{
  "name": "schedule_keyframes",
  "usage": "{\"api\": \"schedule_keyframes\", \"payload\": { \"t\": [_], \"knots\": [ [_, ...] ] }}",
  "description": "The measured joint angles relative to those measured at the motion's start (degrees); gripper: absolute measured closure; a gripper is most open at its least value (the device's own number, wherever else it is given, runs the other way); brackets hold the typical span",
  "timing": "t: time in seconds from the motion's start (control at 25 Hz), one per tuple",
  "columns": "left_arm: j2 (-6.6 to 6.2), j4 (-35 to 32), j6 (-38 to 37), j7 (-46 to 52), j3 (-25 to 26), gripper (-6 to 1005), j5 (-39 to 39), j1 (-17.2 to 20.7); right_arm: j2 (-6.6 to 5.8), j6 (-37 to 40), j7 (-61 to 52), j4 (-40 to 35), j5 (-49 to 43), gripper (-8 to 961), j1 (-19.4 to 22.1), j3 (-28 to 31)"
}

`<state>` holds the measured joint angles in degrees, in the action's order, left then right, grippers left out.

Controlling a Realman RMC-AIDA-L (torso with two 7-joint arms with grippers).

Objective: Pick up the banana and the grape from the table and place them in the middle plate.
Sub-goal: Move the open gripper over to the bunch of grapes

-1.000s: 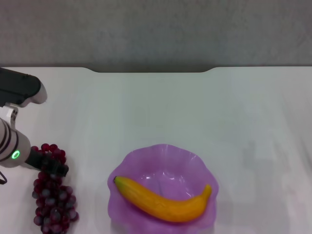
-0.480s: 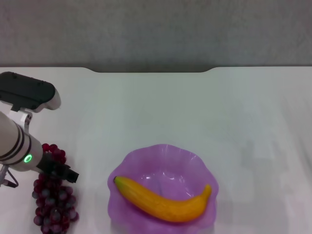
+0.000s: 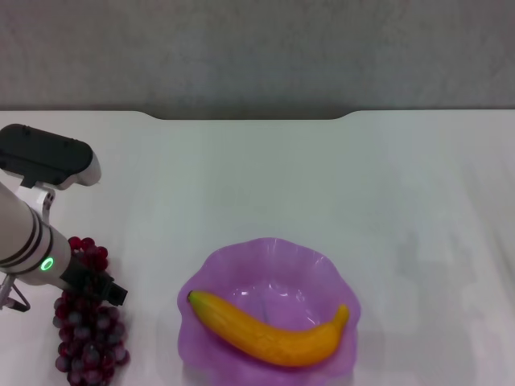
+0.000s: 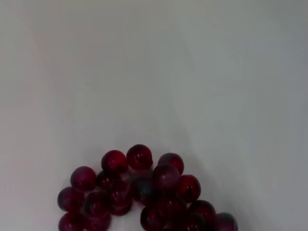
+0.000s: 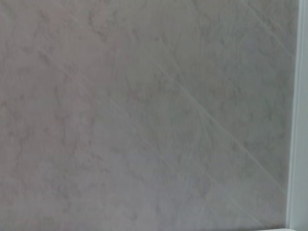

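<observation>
Left tool (image 3: 109, 291) angled down over the grape (image 3: 88, 338); the banana (image 3: 269, 330) plated.

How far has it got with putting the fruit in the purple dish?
About halfway. The banana already lies in the middle plate. The grape is on the table, with the left gripper over it. Moving it to the plate is left. The right arm is out of sight.
</observation>
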<state>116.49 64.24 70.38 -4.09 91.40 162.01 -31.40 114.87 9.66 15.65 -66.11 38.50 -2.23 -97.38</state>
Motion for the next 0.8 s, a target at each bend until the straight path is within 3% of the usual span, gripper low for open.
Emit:
{"api": "schedule_keyframes", "payload": {
  "t": [0.6, 0.8],
  "knots": [
    [-0.1, 0.04, -0.37, 0.81, 0.78, 288, 0.41, 0.05, 0.0, -0.01, 0.0, 0.19, 0.0, 281, -0.14, -0.08],
    [-0.12, 0.37, -0.57, 0.83, 0.77, 492, 0.42, 0.28, 0.0, -0.03, 0.0, 0.23, 0.0, 281, -0.14, -0.1]
  ]
}}
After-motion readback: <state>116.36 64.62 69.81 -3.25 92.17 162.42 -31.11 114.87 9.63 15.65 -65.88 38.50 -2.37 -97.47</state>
